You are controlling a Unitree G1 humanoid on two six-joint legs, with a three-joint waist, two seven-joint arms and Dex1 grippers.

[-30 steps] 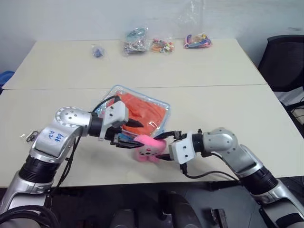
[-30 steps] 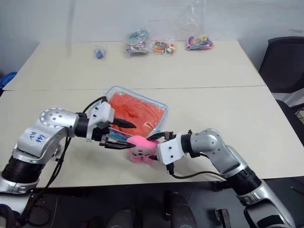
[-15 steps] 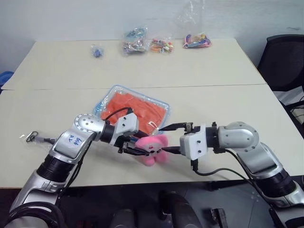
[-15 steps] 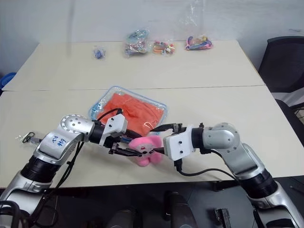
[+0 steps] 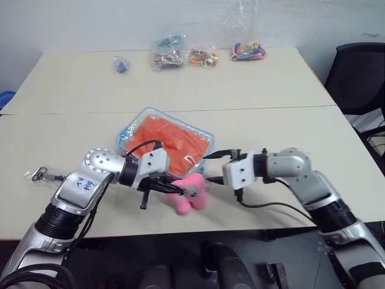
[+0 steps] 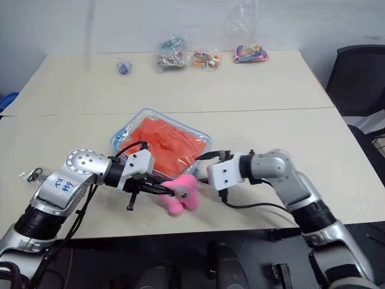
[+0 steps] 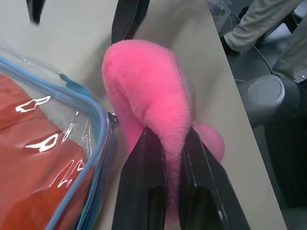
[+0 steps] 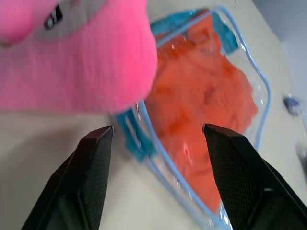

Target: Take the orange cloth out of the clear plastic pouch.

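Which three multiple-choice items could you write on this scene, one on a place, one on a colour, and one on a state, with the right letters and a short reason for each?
1. Where does the orange cloth lie?
A. inside the clear plastic pouch
B. spread on the bare table
C. on the black chair

2. What colour is the pouch's zipper edging?
A. red
B. light blue
C. yellow

3. What is the state of the left gripper?
A. open above the table
B. shut on the orange cloth
C. shut on the pink plush charm

Answers:
1 A: the cloth shows through the transparent wall of the pouch, within its rim.
2 B: the left wrist view shows a light-blue band along the pouch's edge.
3 C: in the left wrist view both black fingers press a fold of the pink plush between them, while the right gripper stands open before the pouch.
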